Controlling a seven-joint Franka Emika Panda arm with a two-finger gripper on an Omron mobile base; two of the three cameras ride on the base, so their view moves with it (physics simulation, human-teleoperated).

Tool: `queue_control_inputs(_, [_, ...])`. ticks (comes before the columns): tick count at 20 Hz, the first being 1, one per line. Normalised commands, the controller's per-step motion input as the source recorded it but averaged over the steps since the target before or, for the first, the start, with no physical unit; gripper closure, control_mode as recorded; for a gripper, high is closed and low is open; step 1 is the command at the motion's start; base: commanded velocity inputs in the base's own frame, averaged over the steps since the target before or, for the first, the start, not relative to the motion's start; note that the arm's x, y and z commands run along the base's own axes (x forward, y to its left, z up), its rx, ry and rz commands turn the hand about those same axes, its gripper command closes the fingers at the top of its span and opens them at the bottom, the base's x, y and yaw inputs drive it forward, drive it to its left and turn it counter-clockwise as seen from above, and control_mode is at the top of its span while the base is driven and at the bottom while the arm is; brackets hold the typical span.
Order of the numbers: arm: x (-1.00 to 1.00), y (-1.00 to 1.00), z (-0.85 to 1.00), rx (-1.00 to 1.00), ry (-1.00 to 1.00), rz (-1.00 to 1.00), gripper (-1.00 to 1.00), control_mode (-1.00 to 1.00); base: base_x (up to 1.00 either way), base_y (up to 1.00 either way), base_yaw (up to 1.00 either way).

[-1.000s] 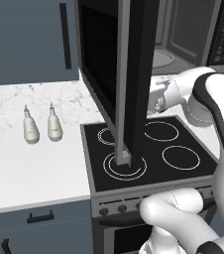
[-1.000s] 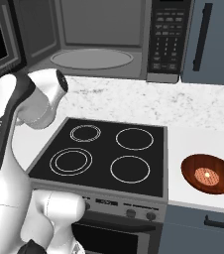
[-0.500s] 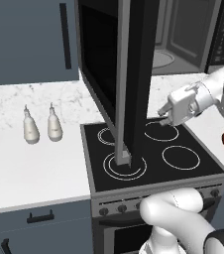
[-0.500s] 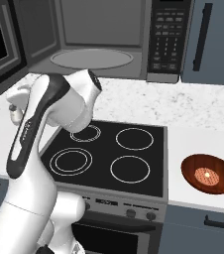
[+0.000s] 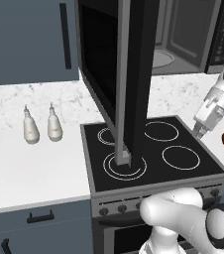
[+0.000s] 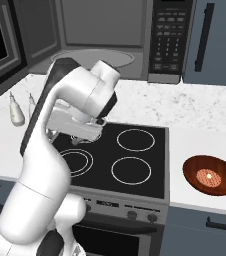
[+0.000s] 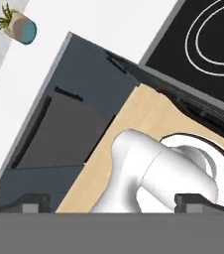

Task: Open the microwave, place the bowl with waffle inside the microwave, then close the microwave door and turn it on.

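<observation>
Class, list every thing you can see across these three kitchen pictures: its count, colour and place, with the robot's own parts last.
microwave: one, black with grey cavity, above the stovetop.
microwave door: one, black, swung wide open.
bowl: one, reddish-brown, on the counter right of the stovetop.
stovetop: one, black with four white rings, between the counters.
bottles: two, white, on the left counter.
potted plant: one, green in a blue pot, on the far counter in the hand view.
upper cabinet doors: two, blue-grey, one on each side of the microwave.
end effector: one, white, raised high in front of the stovetop.

Both base views look forward and down on the stovetop (image 5: 153,149) (image 6: 116,155), from its left and right; the hand view looks steeply down beside the stovetop (image 7: 203,44).
</observation>
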Motion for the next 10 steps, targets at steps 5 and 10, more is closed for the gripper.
queue_control_inputs(5, [-0.36,-1.00,-0.41,-0.44,0.11,0.38,-1.00,-1.00,0.00,0.00,0.00])
queue_control_inputs(10, [-0.47,-0.97,-0.50,-0.38,-0.03,0.07,-1.00,-1.00,0.00,0.00,0.00])
